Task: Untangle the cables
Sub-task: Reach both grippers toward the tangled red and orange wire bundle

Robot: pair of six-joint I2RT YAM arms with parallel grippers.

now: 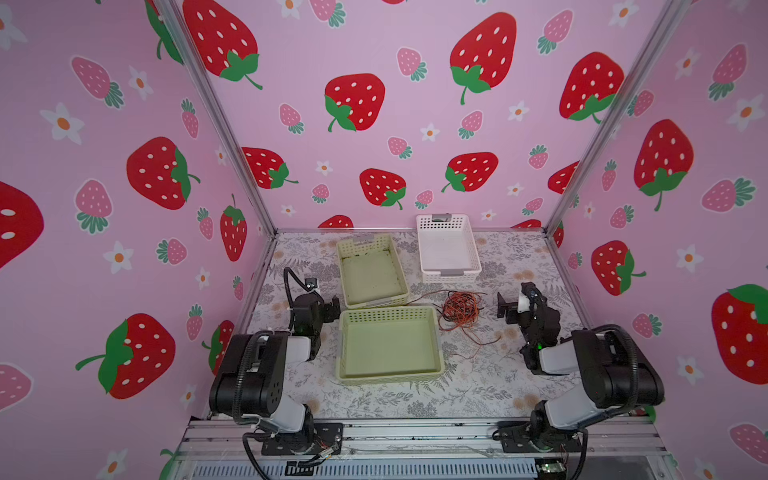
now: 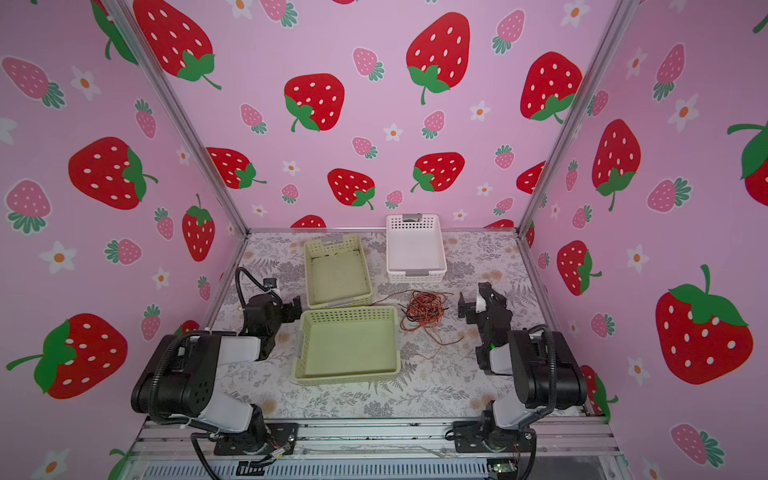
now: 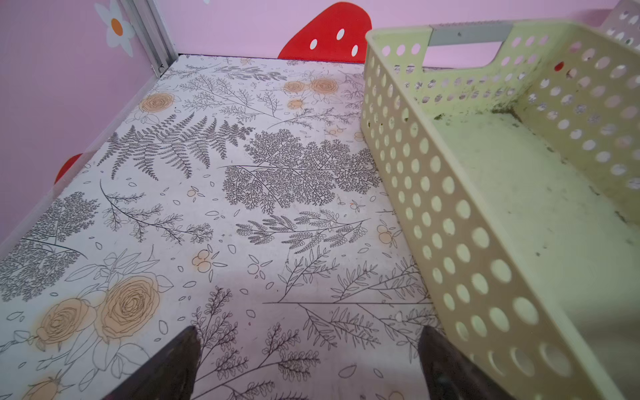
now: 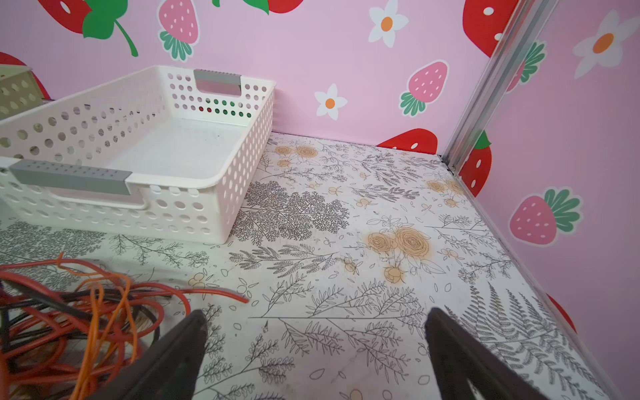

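The cables point(image 1: 461, 309) point(image 2: 424, 309) lie as one tangled heap of thin orange, red and black wires on the floral table, right of the near green basket, with loose ends trailing toward the front. In the right wrist view the cables point(image 4: 69, 311) sit just beside one finger. My right gripper point(image 1: 505, 307) point(image 2: 465, 308) point(image 4: 315, 317) hovers open, a little right of the heap, with nothing between its fingers. My left gripper point(image 1: 331, 309) point(image 2: 296, 307) point(image 3: 310, 332) is open and empty, left of the baskets, far from the cables.
A near green basket point(image 1: 390, 376) point(image 2: 349, 377) and a far green basket point(image 1: 344, 270) point(image 2: 309, 270) point(image 3: 433, 207) stand mid-table. A white basket point(image 1: 474, 249) point(image 2: 441, 249) point(image 4: 173, 207) stands at the back. Pink walls and metal posts enclose the table.
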